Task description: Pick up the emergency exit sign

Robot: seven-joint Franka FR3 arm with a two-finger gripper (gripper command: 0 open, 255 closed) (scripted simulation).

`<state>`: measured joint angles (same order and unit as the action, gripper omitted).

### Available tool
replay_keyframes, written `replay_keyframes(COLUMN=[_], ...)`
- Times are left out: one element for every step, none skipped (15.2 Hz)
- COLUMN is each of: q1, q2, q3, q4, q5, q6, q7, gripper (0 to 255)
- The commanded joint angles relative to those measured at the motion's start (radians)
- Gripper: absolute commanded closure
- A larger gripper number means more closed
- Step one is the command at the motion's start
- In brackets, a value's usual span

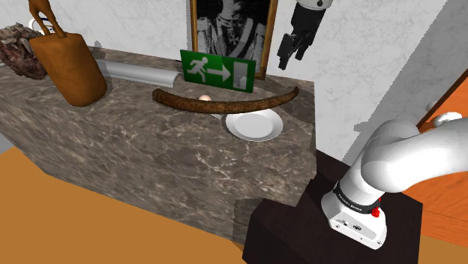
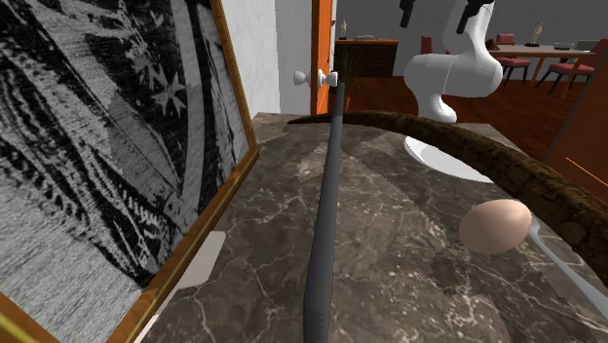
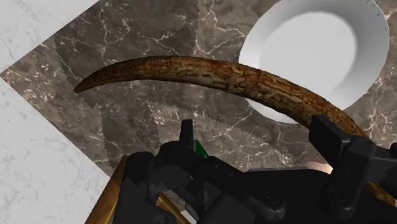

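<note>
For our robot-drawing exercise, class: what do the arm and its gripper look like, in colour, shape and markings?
The arm is made of smooth, rounded, glossy white links. A black band with small pale lettering rings one joint; the white segment below it carries a small red mark. The gripper is all black and blocky, with two narrow fingers.

sign [image 1: 217, 71]: green, white running figure and arrow, upper middle
counter [image 1: 150, 150]: dark grey-brown marble, pale veins
plate [image 1: 255, 127]: white
horn [image 3: 210, 73]: brown, cracked pattern
egg [image 2: 495, 226]: pale pinkish beige
picture [image 1: 229, 22]: black-and-white, orange-brown frame
gripper [image 1: 292, 60]: black
</note>
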<state>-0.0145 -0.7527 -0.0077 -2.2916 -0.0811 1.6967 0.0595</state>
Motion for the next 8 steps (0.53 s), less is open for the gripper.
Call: replay_keyframes(q1=[0.000,0.004,0.009,0.013,0.018,0.023,0.028,0.033], q2=[0.000,0.040,0.081,0.121,0.162,0.203,0.245,0.286], q3=[0.000,-0.013,-0.025,-0.037,-0.048,-0.059,-0.070,-0.080], q4=[0.000,0.024,0.050,0.077,0.105,0.135,0.167,0.199], q5=[0.000,-0.003,-0.005,-0.006,-0.006,-0.005,-0.003,-0.001], q6=[0.000,0.014,0.027,0.039,0.050,0.059,0.067,0.073], q7=[0.000,-0.025,-0.051,-0.076,-0.101,-0.127,-0.152,-0.178], gripper=[0,0,0,0,0,0,0,0])
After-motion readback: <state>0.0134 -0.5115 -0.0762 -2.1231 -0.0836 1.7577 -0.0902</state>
